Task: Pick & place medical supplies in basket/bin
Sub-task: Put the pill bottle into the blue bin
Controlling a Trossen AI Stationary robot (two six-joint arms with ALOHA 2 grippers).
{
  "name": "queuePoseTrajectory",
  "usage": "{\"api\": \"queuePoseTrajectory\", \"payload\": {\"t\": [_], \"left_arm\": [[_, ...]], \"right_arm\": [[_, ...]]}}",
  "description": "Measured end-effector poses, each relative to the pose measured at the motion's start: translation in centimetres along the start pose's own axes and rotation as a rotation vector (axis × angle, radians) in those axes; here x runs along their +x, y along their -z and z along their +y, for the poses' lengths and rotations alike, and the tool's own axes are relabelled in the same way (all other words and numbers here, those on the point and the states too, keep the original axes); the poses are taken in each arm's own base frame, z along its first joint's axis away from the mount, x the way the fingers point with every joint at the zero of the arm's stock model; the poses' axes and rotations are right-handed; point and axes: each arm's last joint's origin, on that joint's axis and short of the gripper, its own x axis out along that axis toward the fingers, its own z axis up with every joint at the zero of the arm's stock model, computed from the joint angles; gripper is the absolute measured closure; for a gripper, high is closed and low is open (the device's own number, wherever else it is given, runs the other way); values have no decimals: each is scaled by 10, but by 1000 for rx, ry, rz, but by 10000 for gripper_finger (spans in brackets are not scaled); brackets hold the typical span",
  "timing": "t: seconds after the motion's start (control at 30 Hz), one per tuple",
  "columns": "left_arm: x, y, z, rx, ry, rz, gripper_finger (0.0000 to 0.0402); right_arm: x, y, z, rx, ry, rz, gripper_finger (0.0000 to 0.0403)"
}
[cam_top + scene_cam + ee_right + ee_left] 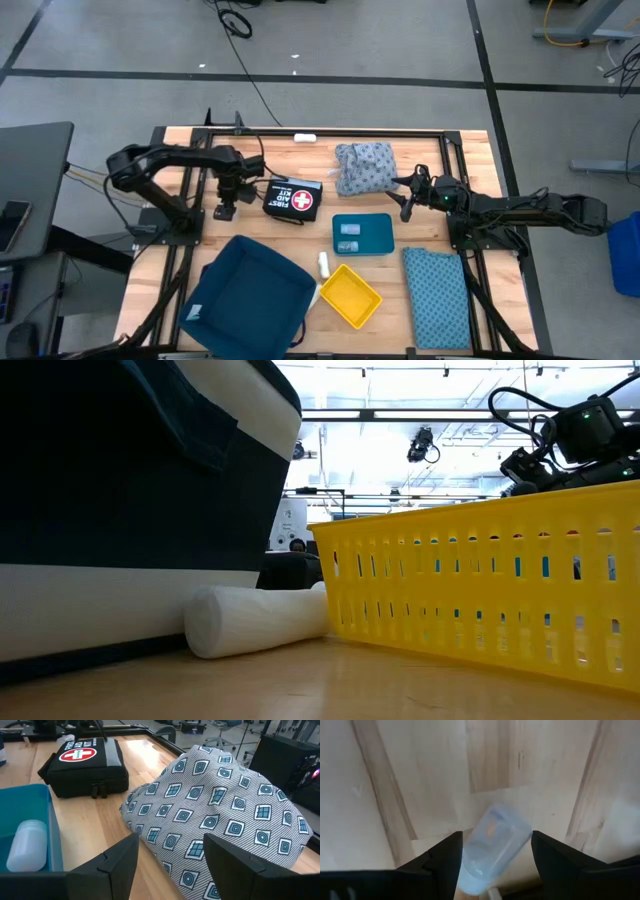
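First aid kit [295, 200] (black), dark blue bag [247, 296]

grey concrete floor [400, 40] around the wooden table [470, 150], crossed by dark tape lines [300, 78]. black cable [237, 22] coiled on floor beyond table. dark desk [35, 190] off one side. low view: bright ceiling with strip lights [400, 415]; a person [297, 545] sits far back.

The clear vial [492, 847] is blurred between the left pincer's fingers [445, 862] — its lower end cut off. In the low view, the yellow basket [480, 590] hides most of the bench.
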Motion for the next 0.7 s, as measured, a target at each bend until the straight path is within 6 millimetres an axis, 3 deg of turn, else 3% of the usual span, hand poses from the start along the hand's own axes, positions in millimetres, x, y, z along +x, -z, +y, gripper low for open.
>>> {"api": "queuePoseTrajectory", "payload": {"t": [0.37, 0.63, 0.7], "left_arm": [[9, -3, 6, -15, -31, 63, 195], [11, -4, 6, -56, -25, 76, 272], [11, -4, 6, -75, -26, 77, 276]], "right_arm": [[0, -1, 0, -5, 1, -7, 170], [0, -1, -2, 1, 18, -15, 170], [0, -2, -2, 1, 18, -17, 170]]}}
